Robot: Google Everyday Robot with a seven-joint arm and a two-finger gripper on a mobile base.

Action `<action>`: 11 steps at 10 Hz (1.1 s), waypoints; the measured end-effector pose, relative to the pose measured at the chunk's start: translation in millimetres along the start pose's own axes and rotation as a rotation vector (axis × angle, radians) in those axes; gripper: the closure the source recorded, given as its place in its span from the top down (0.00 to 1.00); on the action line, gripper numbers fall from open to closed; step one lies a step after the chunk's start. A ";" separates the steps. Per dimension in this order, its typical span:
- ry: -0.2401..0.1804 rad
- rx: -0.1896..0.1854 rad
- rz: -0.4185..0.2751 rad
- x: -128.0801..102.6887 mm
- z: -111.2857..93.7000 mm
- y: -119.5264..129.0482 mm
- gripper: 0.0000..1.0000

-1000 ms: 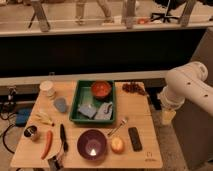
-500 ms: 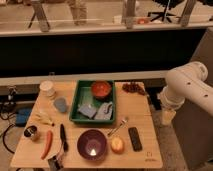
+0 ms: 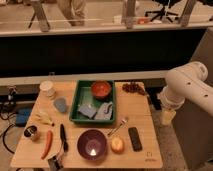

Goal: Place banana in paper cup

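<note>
Across the lower half of the view stands a light wooden table [image 3: 141, 110]. Beyond its right edge is the white robot arm [image 3: 187, 87], bent and very large in the view. The gripper [image 3: 167, 117] hangs down from the lower end of this arm, just beside the right edge of the table and apart from everything on it. It is spread wide and holds nothing.

On the middle of the table sits a green tray [image 3: 74, 107]. A red bowl [image 3: 101, 89] is in its back part and some grey-blue cloth [image 3: 95, 110] lies in its front part. In front of the tray, near the front edge of the table, stands a purple bowl [image 3: 92, 145].

The white paper cup [image 3: 47, 89] stands upright at the back left corner of the table. A light-blue cup [image 3: 60, 104] stands just left of the tray.

At the back right, beside the tray, lies a dark bunch of grapes [image 3: 132, 88]. A black flat bar [image 3: 135, 138] lies at the front right, and a round yellow-orange fruit [image 3: 117, 145] sits between it and the purple bowl. A spoon [image 3: 118, 127] lies between the tray and this fruit.

The banana [image 3: 44, 118] lies flat near the left edge, in front of the paper cup and apart from it. In front of the banana lies a red chili pepper [image 3: 47, 142]. A black utensil [image 3: 63, 137] lies to the right of the pepper and a small metal can [image 3: 31, 132] stands to its left.
</note>
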 end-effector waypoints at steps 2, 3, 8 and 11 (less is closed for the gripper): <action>0.001 0.018 -0.060 -20.0 -8.1 -5.9 0.80; -0.003 0.024 -0.088 -35.1 -11.4 -9.0 0.80; -0.005 0.050 -0.172 -62.3 -23.6 -15.6 0.80; -0.010 0.066 -0.254 -103.7 -35.6 -18.9 0.80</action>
